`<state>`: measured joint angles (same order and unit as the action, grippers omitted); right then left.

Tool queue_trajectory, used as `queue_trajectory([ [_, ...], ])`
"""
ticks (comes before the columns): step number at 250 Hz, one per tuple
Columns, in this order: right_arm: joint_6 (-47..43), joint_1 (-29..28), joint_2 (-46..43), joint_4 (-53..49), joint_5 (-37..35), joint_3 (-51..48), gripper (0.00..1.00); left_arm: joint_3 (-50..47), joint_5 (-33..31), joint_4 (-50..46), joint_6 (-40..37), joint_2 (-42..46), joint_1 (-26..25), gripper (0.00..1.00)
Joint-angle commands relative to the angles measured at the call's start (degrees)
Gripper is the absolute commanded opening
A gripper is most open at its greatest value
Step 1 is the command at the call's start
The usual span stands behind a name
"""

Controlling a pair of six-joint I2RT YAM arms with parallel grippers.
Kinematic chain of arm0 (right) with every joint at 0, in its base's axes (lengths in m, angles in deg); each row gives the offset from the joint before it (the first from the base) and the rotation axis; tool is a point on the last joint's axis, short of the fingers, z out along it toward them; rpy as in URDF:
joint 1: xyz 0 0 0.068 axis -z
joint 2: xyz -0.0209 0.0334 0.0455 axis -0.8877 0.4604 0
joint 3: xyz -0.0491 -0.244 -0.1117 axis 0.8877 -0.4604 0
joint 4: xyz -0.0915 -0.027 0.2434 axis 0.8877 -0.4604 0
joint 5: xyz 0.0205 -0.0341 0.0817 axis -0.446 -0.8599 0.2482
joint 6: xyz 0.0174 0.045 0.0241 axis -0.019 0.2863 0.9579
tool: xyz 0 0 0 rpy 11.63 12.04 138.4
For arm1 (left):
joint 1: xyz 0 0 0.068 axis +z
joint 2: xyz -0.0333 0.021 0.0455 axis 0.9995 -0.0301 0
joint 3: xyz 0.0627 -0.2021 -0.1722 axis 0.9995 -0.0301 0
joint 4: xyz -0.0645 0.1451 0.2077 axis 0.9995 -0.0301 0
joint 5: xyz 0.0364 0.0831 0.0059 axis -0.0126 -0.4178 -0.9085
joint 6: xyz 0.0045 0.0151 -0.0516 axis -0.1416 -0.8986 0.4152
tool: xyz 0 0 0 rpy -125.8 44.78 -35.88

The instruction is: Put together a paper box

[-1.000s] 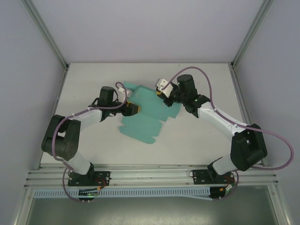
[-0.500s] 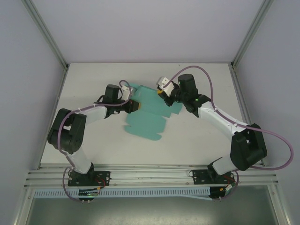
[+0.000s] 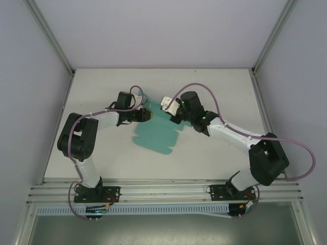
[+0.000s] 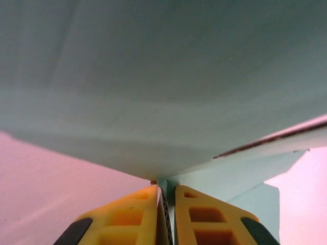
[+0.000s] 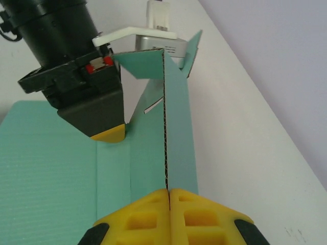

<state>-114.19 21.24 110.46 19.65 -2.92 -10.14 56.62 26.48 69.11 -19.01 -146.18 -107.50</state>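
Though half-flat — teal paper box (image 3: 156, 135), flap upright

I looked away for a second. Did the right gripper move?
Yes. The right gripper slid left, down toward the table and away from its right edge, holding the green card.

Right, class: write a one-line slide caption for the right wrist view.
Teal box, one panel upright, pinched in the right tool; left tool gripping opposite.
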Motion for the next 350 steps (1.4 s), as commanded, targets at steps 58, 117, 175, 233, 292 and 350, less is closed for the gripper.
queue_trajectory([
  [58,-4.8,-7.3,5.4,6.9,-16.1,-6.1,0.0,2.6,-1.2,-1.8,4.7,-4.4,-0.1,0.22],
  [117,-7.3,-4.1,6.5,10.7,-19.9,-6.0,0.0,1.4,-3.0,-5.9,2.9,1.5,-0.1,0.48],
  [175,-9.8,-3.2,7.2,10.6,-19.9,-4.0,0.0,-2.2,1.6,-5.5,4.5,4.7,0.0,0.59],
  [233,-9.9,-3.1,8.6,10.0,-19.0,-2.4,0.0,-0.7,9.8,-3.1,5.0,2.5,-0.1,0.55],
  [292,-9.5,-3.1,8.3,10.1,-18.7,-2.5,0.0,-0.9,10.9,-2.8,5.7,-0.7,-1.4,0.55],
  [350,-9.7,-3.1,7.5,9.6,-18.5,-2.8,0.0,0.6,3.7,-5.0,6.3,-5.5,-1.4,0.48],
])
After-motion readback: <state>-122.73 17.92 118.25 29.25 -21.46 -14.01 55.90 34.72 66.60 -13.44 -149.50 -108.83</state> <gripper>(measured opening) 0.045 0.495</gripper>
